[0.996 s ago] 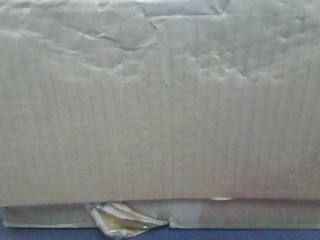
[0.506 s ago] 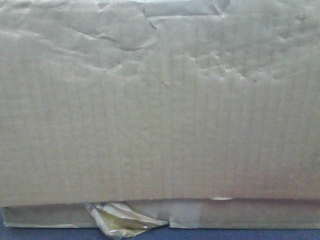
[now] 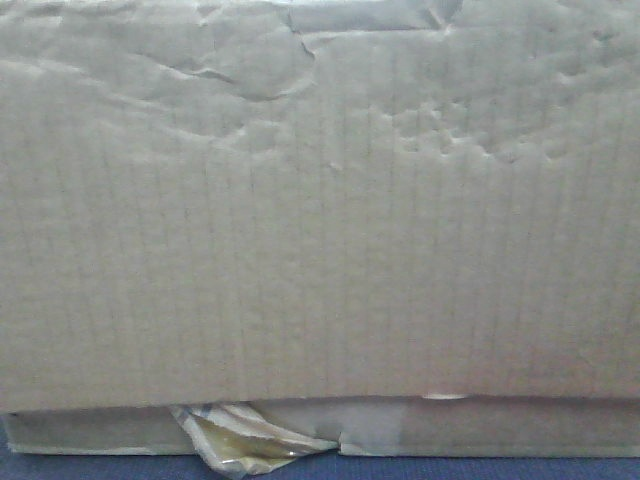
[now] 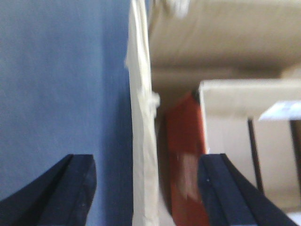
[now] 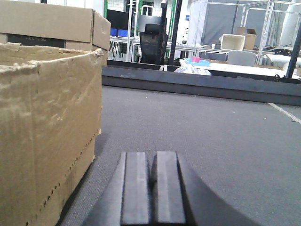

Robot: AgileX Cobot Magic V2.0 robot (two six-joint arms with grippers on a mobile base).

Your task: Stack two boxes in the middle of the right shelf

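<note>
Front-facing view: taller box (image 3: pixel 320 220) fills nearly the whole frame, broad face square to the camera, long axis left-right, flutes running vertical. Upper part is creased and dented. It sits directly on the flat box (image 3: pixel 500 428), which lies flat with its long axis the same way; only its front edge shows. Torn yellowish tape (image 3: pixel 240 445) hangs off that edge, left of centre. Both rest on a blue surface (image 3: pixel 500 468).

Left wrist view, blurry: left gripper (image 4: pixel 146 162) has its jaws spread wide, one black finger (image 4: pixel 75 188) on each side of a thin cardboard edge (image 4: pixel 141 117) that runs top to bottom through the frame. The edge stands in the gap, and no contact with either finger is visible. Blue is to the left of it; a red-orange object (image 4: pixel 186 141) and more cardboard are to the right. Can't tell which box the edge belongs to.

Right wrist view: right gripper (image 5: pixel 150 181) sits low and level over grey carpet (image 5: pixel 211 127), pads pressed together with nothing between them. A creased open-topped carton (image 5: pixel 47 132) is just to its left, not touching. Another carton (image 5: pixel 51 21) shows behind that, and an office chair (image 5: pixel 153 40) farther back.
</note>
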